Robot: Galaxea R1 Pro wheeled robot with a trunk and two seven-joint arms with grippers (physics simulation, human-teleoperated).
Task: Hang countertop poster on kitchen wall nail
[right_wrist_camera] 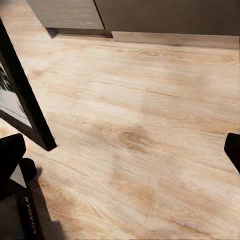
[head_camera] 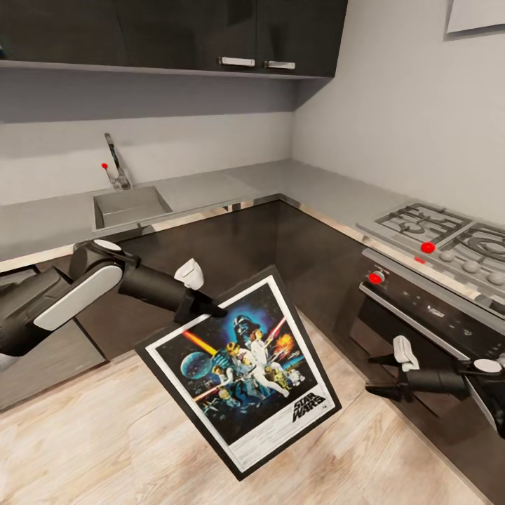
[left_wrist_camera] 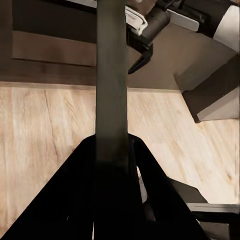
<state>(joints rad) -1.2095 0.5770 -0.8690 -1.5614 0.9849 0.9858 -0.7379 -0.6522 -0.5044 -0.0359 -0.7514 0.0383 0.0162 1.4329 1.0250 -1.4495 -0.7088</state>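
Left hand clamps the poster at centre frame, off the counter; right hand spread wide; next, finding a wall nail.

The head camera looks forward and down from high up into the kitchen corner, taking in the countertop and wood floor. The left wrist camera sits close behind the poster edge, facing the floor. The right wrist camera looks down at the same floor, sharing the poster's frame.
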